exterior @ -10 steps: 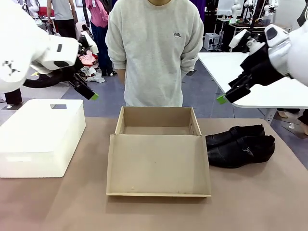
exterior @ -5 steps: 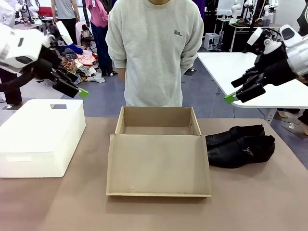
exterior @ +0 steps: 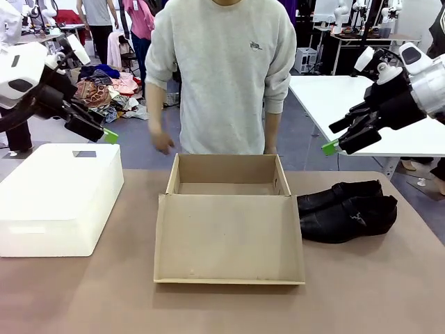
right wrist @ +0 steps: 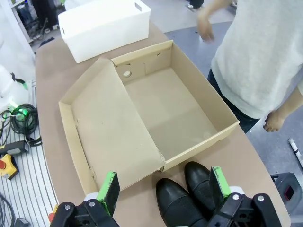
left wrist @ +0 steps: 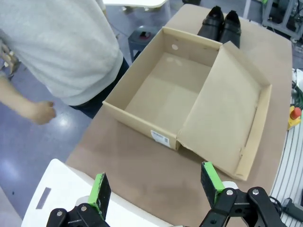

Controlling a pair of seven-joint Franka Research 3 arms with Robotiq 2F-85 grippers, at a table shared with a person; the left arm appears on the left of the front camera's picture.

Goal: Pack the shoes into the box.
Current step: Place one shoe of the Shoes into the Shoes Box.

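Over the last second the left gripper (exterior: pixel 106 133) has drawn back to the far left, above the white block (exterior: pixel 59 188), jaws spread and empty. A person's hand (exterior: pixel 163 142) has swung out near the far-left corner of the open shoebox (exterior: pixel 226 168), which stays empty. The black dress shoes (exterior: pixel 348 212) lie unmoved just right of it on the tabletop (exterior: pixel 361 292). The right gripper (exterior: pixel 332 145) has barely shifted above them and is spread too, so packing probably hasn't started.

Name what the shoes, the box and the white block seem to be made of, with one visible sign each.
Shoes: probably leather or a look-alike; black, glossy, creased. Box: cardboard; matt tan-brown, thin folded walls, hinged flap. White block: perhaps foam or plastic; matt, rounded corners, hard to tell.
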